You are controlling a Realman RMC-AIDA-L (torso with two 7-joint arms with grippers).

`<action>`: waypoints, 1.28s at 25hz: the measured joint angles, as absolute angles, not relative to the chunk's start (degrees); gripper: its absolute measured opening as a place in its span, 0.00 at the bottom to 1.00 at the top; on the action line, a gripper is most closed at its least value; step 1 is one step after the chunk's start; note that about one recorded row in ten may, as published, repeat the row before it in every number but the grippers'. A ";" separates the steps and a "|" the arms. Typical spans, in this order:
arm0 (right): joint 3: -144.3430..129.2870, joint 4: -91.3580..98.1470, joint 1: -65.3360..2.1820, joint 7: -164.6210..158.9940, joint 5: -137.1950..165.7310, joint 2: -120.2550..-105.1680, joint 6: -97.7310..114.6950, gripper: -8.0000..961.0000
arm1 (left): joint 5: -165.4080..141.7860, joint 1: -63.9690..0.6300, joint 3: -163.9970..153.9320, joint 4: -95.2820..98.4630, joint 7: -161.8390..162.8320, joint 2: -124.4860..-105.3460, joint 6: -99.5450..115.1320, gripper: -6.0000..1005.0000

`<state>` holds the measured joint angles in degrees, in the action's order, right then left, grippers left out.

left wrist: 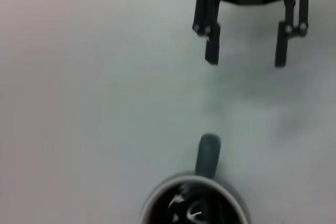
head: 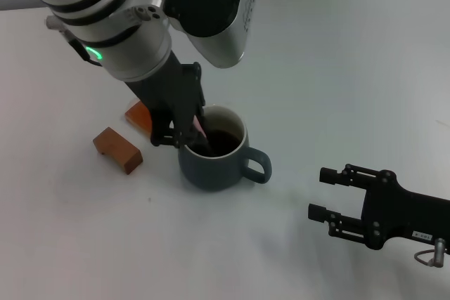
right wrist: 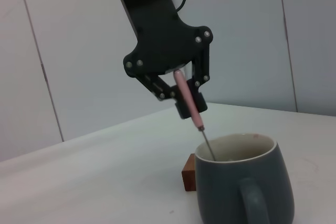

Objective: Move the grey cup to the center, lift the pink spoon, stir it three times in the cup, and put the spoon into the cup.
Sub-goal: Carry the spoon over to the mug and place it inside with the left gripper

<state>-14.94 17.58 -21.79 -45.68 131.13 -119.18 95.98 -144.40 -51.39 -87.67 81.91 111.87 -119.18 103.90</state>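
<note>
The left claw [head: 184, 133] hangs right over the cup [head: 214, 159], pinching the spoon [right wrist: 190, 102] whose stem slants down inside, so the cup's mouth is blocked from above. Two blocks [head: 118, 150] lie close on the cup's left side, one partly under that arm, narrowing any approach there. The cup's handle [head: 257, 164] points toward the right claw [head: 322, 192], which waits with its fingers spread, well apart from it; the bare counter [head: 337, 68] between them lies free.
</note>
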 joint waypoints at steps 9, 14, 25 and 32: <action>-14.94 17.21 -21.80 -45.70 131.14 -119.18 95.98 0.70 | -143.87 -50.87 -88.06 81.64 112.00 -119.18 99.08 0.14; -14.94 17.15 -21.80 -45.70 131.13 -119.18 95.98 0.70 | -145.95 -50.75 -88.07 81.49 113.04 -119.18 98.31 0.14; -14.94 17.13 -22.09 -45.70 131.14 -119.18 95.97 0.70 | -147.43 -51.30 -88.10 81.57 114.69 -119.18 102.95 0.14; -14.94 17.05 -22.32 -45.70 131.14 -119.18 96.03 0.70 | -144.43 -50.97 -88.11 81.52 114.37 -119.18 101.74 0.14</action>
